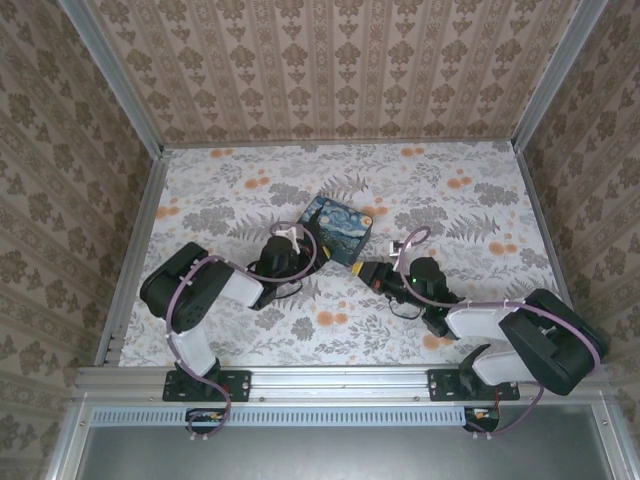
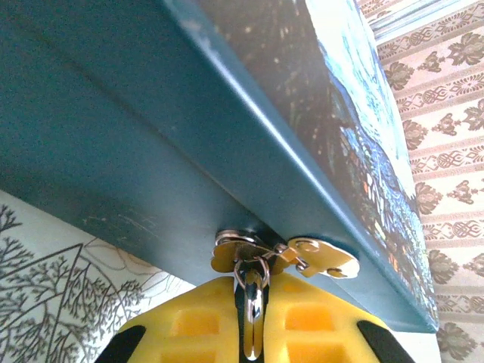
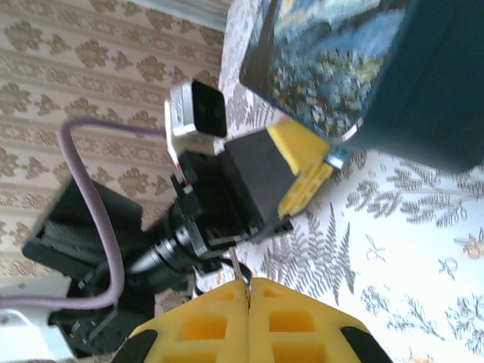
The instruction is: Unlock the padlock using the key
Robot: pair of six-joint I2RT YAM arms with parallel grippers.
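Your left claw (image 2: 254,286) is pressed up against the near-left side of the box (image 1: 338,228), which sits mid-desk (image 1: 470,215). Its yellow pads (image 2: 200,321) are pinched narrow on the padlock (image 2: 253,310). From the left wrist you see only the lock's silvery metal squeezed between them; the teal body is too hidden to make out there. The padlock hangs from the small metal hasp (image 2: 231,248) on the box's dark teal side wall, right at the claw's tips and just above the desk. Your right claw (image 3: 247,283) is closed tight on the key (image 3: 237,271), with a thin sliver of metal poking out from between its pads. That claw sits to the near right of the box, close to its near corner but apart from it, with patterned desk showing between them. It points toward your left claw and the box corner. The key is well short of the padlock, and the two claws are not touching.
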